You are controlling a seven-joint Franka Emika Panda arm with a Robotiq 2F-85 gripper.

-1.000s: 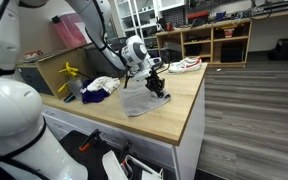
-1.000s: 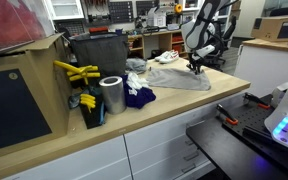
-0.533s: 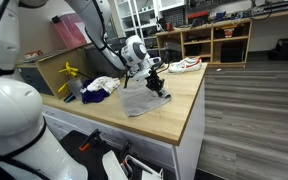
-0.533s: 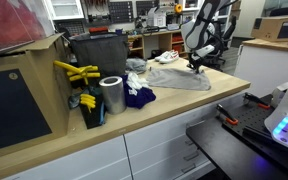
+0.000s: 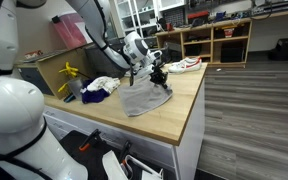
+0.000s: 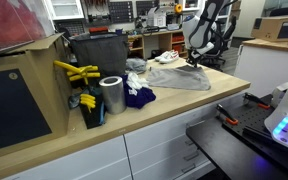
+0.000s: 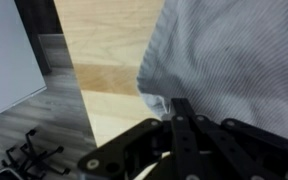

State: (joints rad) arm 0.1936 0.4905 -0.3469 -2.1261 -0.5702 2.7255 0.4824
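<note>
I have the gripper (image 7: 180, 106) closed to a narrow pinch on the hem of the grey cloth (image 7: 234, 55). Its black metal fingers meet right at the fabric's folded edge. Up close the cloth is a thin, soft weave with a fine ribbed pattern, and it puckers where I grip it. Beneath it is the counter (image 7: 104, 40), smooth pale wood with a light grain.

In an exterior view the gripper (image 5: 156, 74) holds one edge of the cloth (image 5: 139, 99) slightly raised. The rest of the cloth lies limp and rumpled on the wooden top, a rough rectangle. Its long axis runs from the pinched edge towards the counter's front edge.

From the opposite side, the cloth (image 6: 179, 79) spreads flat across the middle of the counter (image 6: 164, 115). A crumpled dark blue rag (image 6: 137, 97) lies right beside it, next to a shiny metal cylinder (image 6: 111, 95).
</note>
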